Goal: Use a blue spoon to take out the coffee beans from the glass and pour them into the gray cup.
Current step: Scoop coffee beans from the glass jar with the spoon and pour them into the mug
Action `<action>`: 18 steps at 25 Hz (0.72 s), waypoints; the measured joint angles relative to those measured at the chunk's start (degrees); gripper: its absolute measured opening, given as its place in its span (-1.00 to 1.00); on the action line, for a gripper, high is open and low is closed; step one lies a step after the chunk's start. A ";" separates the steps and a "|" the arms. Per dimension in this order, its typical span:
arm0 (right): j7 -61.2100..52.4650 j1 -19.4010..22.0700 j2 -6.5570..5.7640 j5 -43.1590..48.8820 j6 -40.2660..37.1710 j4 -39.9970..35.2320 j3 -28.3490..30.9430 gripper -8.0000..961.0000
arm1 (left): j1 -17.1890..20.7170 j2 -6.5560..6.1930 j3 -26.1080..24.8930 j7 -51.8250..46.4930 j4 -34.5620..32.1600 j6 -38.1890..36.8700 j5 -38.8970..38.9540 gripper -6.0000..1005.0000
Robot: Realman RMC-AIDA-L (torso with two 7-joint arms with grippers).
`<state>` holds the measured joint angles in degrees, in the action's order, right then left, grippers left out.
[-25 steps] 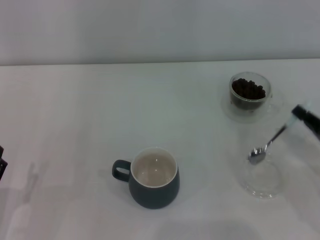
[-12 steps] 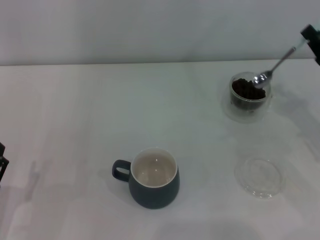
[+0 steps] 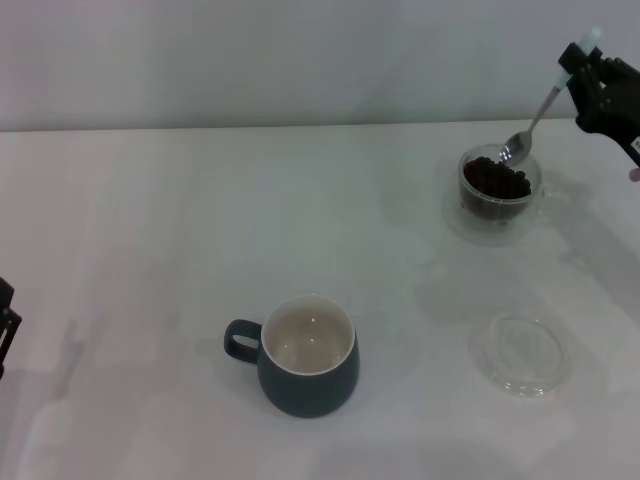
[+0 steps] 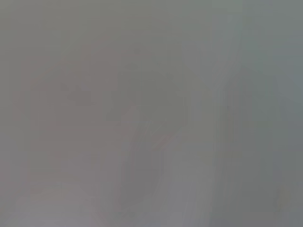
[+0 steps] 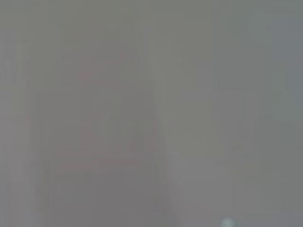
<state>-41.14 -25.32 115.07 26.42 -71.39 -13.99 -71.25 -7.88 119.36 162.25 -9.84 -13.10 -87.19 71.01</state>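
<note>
One hand is at work: the right hand, up at two o'clock on the table, is clamped on the pale handle of the blue spoon. A second ago the spoon hung low over the clear saucer at four o'clock; now its bowl sits at the rim of the glass, just above the coffee beans. Scooping looks imminent. The gray cup waits empty near six o'clock. The left hand idles at nine o'clock; its grip I cannot tell.
</note>
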 joint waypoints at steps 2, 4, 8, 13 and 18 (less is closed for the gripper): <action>1.43 -0.11 0.04 0.10 1.35 -0.01 -0.14 -0.68 | -0.26 0.00 0.00 0.00 0.00 0.11 0.00 0.60; 2.82 -0.31 0.06 0.22 2.41 -0.01 -0.39 -0.68 | -0.53 0.00 -0.01 0.00 0.00 0.28 0.00 0.60; 4.61 -0.62 0.13 0.27 4.13 0.00 -1.05 -0.68 | -0.99 0.00 0.11 0.00 0.00 0.40 0.00 0.60; 5.87 -1.30 0.25 0.31 5.93 0.12 -1.56 -0.68 | -1.08 0.00 0.17 0.00 0.00 0.43 0.00 0.60; 6.84 -2.31 0.34 0.31 8.93 0.48 -1.56 -0.68 | -1.09 0.00 0.24 0.00 0.00 0.45 0.00 0.60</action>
<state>-34.31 -27.63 115.41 26.72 -62.45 -13.52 -72.81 -8.97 119.36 162.50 -9.84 -13.09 -86.74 71.01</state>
